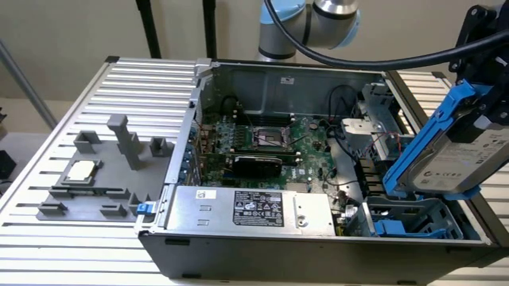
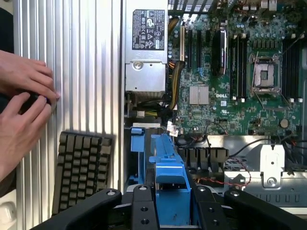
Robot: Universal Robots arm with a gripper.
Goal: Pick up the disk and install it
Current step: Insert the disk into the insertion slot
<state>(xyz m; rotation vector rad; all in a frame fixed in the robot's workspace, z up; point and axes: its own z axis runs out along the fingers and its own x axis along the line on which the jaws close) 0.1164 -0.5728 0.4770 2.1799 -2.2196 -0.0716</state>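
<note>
Computer case (image 1: 318,253) of dark grey metal, side panel off, lies on a ribbed aluminium table (image 1: 80,256). Nearest the exterior camera, inside the front wall, sits a large grey power-supply box (image 1: 254,208) with a black label. At the front corner on the exterior view's right is an open drive bay (image 1: 413,221) with bright blue plastic parts inside.

Just above that bay hangs the disk (image 1: 457,162), a flat silver-grey hard drive with a white printed label, clipped in a bright blue plastic carrier frame (image 1: 421,143). It is tilted steeply, its lower edge near the bay. The black gripper (image 1: 487,113) holds it from above. In the wrist view, black fingers (image 2: 144,206) stand partly closed on either side of the blue frame, gripping it.

Further in, a green motherboard (image 1: 263,128) covers the case floor, with a square processor socket (image 1: 266,137) at its middle.

On the exterior view's left, on the table outside the case, a grey moulded fixture (image 1: 119,149) carries a small square silver chip (image 1: 81,171).

The wrist view also shows a person's hands (image 2: 21,129) resting on the ribbed table beside the case, close together around something dark, near a black gridded pad (image 2: 81,167).

Farthest back, the silver and pale blue robot arm (image 1: 318,24) rises behind the case, with a thick black cable (image 1: 358,59) running towards the gripper.
</note>
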